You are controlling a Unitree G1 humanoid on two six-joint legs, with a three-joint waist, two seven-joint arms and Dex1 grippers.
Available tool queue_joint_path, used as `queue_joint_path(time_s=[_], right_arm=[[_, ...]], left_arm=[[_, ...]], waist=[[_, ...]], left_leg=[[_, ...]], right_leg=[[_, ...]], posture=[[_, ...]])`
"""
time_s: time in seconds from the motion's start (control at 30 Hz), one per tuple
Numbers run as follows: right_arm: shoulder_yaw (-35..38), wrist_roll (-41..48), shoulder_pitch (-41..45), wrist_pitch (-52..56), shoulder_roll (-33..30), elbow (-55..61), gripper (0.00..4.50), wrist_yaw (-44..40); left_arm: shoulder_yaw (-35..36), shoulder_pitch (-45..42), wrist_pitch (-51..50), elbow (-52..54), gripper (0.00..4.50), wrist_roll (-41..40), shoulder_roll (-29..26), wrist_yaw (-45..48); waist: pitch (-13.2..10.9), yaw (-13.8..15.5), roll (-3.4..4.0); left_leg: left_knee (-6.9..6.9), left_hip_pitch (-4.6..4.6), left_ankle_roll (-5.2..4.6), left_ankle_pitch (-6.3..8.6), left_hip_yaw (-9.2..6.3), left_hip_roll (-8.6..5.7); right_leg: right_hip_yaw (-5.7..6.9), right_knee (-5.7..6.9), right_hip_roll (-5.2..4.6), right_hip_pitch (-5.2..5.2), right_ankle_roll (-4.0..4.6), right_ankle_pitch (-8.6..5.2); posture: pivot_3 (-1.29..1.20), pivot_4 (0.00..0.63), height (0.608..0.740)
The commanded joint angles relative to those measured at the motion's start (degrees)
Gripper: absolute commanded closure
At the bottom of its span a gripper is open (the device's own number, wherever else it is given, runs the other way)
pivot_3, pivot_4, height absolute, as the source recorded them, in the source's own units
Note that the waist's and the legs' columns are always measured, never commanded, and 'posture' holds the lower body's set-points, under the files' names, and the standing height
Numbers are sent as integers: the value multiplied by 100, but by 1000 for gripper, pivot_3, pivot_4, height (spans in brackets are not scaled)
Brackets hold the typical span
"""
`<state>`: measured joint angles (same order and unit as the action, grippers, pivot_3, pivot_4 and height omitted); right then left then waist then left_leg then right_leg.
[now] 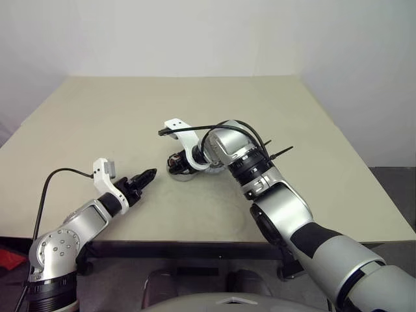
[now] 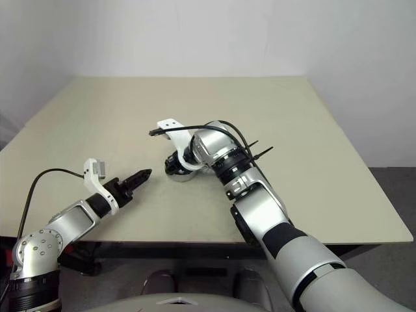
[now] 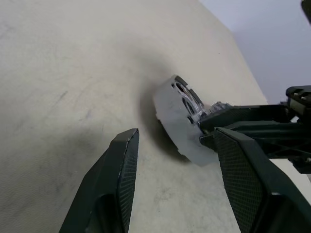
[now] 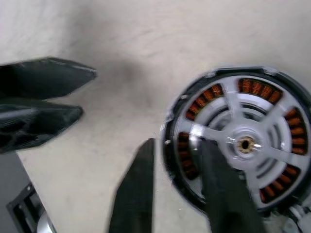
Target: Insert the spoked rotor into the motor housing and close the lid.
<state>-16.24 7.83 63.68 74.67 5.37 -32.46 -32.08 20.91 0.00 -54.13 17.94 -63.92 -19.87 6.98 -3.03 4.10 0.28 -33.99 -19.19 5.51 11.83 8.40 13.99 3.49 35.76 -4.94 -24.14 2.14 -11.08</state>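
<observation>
A bare robotics test room or lab: one plain beige counter (image 1: 273, 110) set into a corner of blank white walls (image 1: 195, 32), dark grey floor (image 1: 393, 188) beside it

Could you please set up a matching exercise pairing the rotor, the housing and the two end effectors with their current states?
1. spoked rotor
2. motor housing
3. left end effector
4. right end effector

A. open, one finger on either side of the black rim
B. lying on the table, copper windings showing
C. open and empty, off to one side
D. seated inside the winding ring

Pairs: 1-D, 2-B, 3-C, 4-A
</observation>
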Motion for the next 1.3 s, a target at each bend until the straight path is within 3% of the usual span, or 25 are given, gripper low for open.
queue_joint_path(time_s=[0.03,0.17,0.43,0.73,1.3], right_arm=[[142,-64,137,-157,-58,-115,1622,256],[161,38,303,-14,-76,-38,334,231],[163,324,469,288,-121,254,334,89],[477,558,941,-418,-272,11,334,-329],[482,603,897,-949,-476,124,334,-760]], left_arm=[[101,-79,87,228,1907,-100,-68,-10],[93,-111,90,189,1907,-82,-64,-18],[116,-249,94,14,1907,-34,-112,15],[58,-335,21,-107,1907,-87,-129,121],[-305,-583,-828,-501,1907,-409,-116,182]], waist=[[0,15,0],[1,53,-2],[1,11,-2],[1,-1,-2],[2,2,-3]], left_leg=[[0,3,0,0,0,-1],[-3,8,0,0,0,-12],[10,3,2,-1,0,-4],[13,2,4,-2,0,-2],[13,-1,4,-2,0,2]], right_leg=[[0,-1,-1,2,0,0],[-17,-2,-1,10,-3,0],[-26,-3,16,8,-8,1],[-34,-4,24,0,-7,2],[-37,-3,30,1,25,20]], posture=[[0,0,740],[0,0,740],[0,0,740],[0,0,740],[0,0,740]])
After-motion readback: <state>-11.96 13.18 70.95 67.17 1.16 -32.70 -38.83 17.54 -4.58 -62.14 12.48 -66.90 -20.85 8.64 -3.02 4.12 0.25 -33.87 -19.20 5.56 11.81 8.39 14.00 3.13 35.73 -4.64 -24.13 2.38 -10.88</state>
